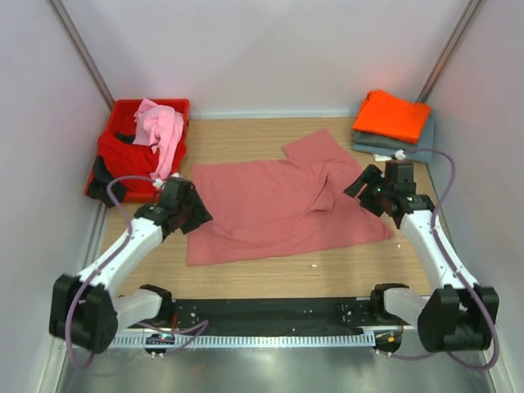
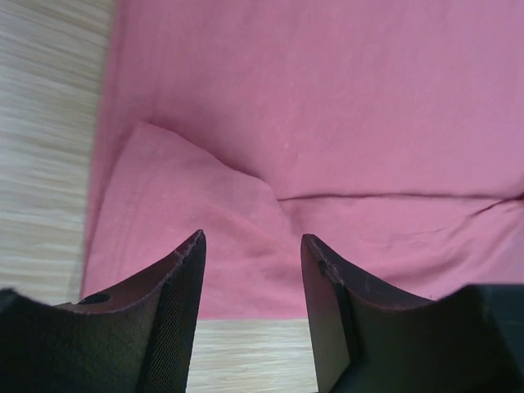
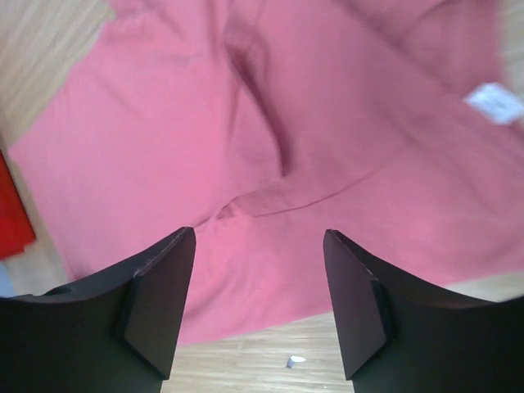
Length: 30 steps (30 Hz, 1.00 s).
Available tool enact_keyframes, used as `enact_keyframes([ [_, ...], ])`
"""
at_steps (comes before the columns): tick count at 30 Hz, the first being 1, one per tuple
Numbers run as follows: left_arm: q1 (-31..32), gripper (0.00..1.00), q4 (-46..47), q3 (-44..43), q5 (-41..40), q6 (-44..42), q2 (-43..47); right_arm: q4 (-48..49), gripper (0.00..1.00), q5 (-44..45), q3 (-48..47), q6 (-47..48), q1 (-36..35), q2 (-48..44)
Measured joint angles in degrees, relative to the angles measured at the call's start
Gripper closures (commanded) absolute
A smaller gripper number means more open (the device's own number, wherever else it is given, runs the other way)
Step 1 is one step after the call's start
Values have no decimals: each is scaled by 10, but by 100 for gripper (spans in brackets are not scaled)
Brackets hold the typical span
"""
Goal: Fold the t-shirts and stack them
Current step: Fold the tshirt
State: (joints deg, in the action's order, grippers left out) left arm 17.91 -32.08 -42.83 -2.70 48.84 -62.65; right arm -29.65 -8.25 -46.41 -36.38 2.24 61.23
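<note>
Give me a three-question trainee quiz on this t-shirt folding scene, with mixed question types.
1. True or false: the orange t-shirt tops the stack at the back right.
2. Above the salmon-pink t-shirt, the left fingers and the right fingers are: A) both shut on cloth; B) both open, holding nothing; C) one open, one shut.
3. Fill in: the light pink t-shirt lies in the red ___ at the back left.

Key: 1 true; 2 B; 3 crate.
</note>
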Motion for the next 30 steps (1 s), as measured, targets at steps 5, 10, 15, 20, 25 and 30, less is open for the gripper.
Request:
enact_keyframes([
  [5, 47, 53, 37, 4, 10, -30, -105, 43, 36, 3, -8, -9, -89, 108],
  [10, 59, 46, 8, 1, 2, -50, -111, 71, 37, 8, -9, -13, -113, 201],
  [15, 82, 37, -81, -70, -5, -76, -39, 88, 37, 17, -27, -12, -119, 262],
  [20, 86, 28, -125, -134, -73, -127, 61, 107, 37, 25, -70, -11, -124, 320],
  [25, 86, 27, -154, -125, -118, -153, 106, 117, 37, 29, -119, -11, -141, 381],
  [30, 86, 27, -167, -118, -132, -165, 100, 100, 34, 30, -185, -12, -154, 409],
])
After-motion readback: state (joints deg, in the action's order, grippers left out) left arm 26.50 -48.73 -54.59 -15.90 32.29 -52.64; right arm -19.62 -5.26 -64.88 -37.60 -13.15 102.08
